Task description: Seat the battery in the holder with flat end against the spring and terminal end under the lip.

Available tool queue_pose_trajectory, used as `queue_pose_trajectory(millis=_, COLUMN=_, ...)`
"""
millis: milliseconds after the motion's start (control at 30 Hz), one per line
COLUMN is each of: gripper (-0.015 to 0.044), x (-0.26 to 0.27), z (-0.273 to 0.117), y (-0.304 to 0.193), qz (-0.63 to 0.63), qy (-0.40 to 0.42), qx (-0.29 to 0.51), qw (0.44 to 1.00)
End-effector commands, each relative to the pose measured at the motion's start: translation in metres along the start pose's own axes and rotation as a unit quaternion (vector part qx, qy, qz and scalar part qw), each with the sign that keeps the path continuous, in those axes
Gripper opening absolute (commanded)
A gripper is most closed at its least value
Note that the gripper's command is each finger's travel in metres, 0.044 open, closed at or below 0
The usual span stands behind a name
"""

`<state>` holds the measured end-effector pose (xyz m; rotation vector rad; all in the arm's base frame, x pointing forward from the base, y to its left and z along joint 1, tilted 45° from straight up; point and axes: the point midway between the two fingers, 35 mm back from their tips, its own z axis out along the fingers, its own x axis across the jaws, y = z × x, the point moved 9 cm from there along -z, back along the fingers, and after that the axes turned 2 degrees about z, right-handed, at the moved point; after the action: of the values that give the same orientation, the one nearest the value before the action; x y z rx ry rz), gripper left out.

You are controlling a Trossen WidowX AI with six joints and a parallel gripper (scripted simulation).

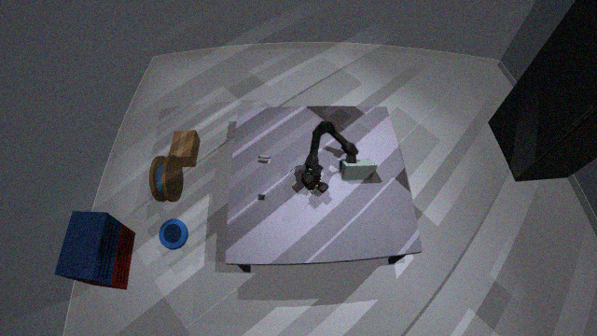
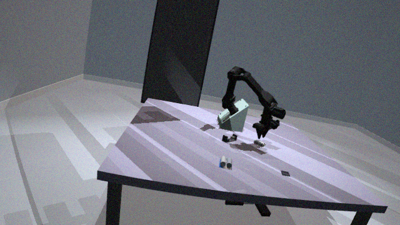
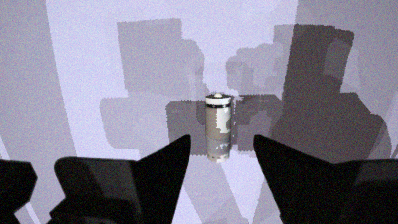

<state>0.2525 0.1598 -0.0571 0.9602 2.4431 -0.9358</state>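
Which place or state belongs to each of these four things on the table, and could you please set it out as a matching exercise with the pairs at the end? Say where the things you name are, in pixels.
Things
1. Gripper (image 2: 261, 137) (image 3: 221, 139)
2. Loose battery (image 2: 259, 143) (image 3: 218, 127)
3. Battery holder (image 2: 229, 138)
4. Pair of cylinders (image 2: 225, 162)

Places and states
A. Side by side, nearer the table's front edge than the holder
B. Open, with nothing between its fingers
C. Empty, close to the pale green block (image 1: 359, 170) (image 2: 239, 121)
D. Lying on its side on the table, below the fingertips

Pairs: 1-B, 2-D, 3-C, 4-A
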Motion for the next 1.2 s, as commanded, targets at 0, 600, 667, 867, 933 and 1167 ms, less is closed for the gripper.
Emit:
queue_pose_trajectory(millis=0, gripper=0.0248, x=0.001, z=0.009, y=-0.002, qz=-0.006, qy=-0.002, qx=0.005, qw=1.000)
queue_pose_trajectory(millis=600, gripper=0.0248, x=0.001, z=0.038, y=-0.003, qz=-0.006, qy=-0.003, qx=0.005, qw=1.000)
queue_pose_trajectory(millis=667, gripper=0.0248, x=0.001, z=0.041, y=-0.003, qz=-0.006, qy=-0.003, qx=0.006, qw=1.000)
queue_pose_trajectory(millis=867, gripper=0.0143, x=0.001, z=0.042, y=-0.003, qz=-0.006, qy=-0.003, qx=0.006, qw=1.000)
queue_pose_trajectory(millis=933, gripper=0.0110, x=0.001, z=0.042, y=-0.003, qz=-0.006, qy=-0.003, qx=0.006, qw=1.000)
queue_pose_trajectory(millis=1167, gripper=0.0086, x=0.001, z=0.042, y=-0.003, qz=-0.006, qy=-0.003, qx=0.006, qw=1.000)
